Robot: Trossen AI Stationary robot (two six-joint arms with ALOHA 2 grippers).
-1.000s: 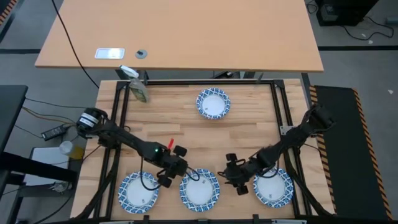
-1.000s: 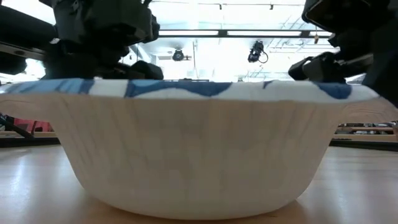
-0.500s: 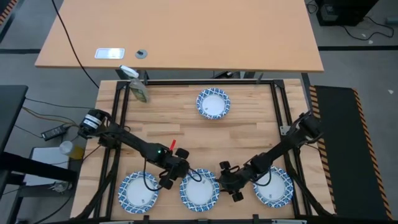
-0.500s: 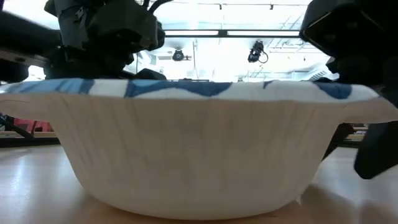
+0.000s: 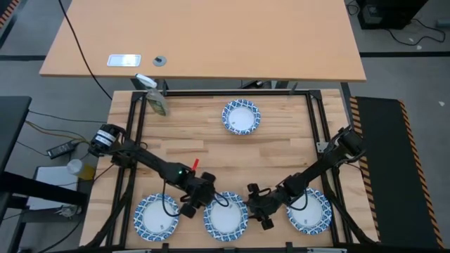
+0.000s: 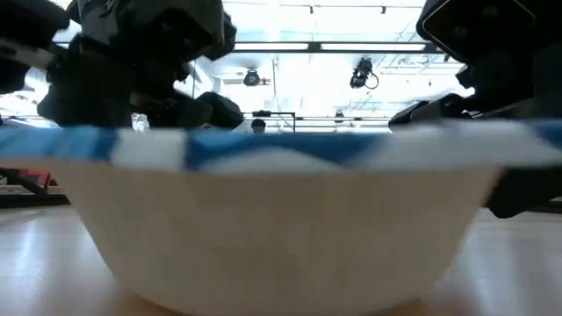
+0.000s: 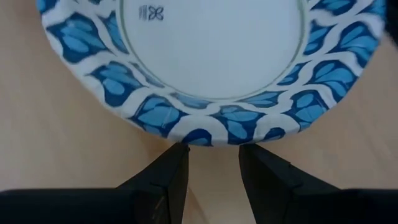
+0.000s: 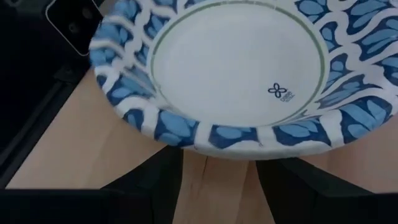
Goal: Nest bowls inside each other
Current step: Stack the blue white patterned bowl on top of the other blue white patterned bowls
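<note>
Our left fingers stood partly apart, straddling the near rim of the middle bowl without closing on it; nothing was held. Our right fingers were spread wider, flanking the opposite rim of that same bowl, and also held nothing. From above, the left gripper sat at the bowl's left edge and the right gripper at its right edge, both low in the frame, with each arm stretching back toward its own side of the desk.

The middle bowl lay in a row along the bottom of the frame, between the left bowl and the right bowl. A fourth bowl sat alone at upper centre, well apart from the others. We could see only these four, all resting separately, none nested.

We judged the step in hand to be taking hold of the middle bowl. The next move called for both grippers to take the bowl between them, lift it clear, and lower it squarely into a neighbouring bowl.
</note>
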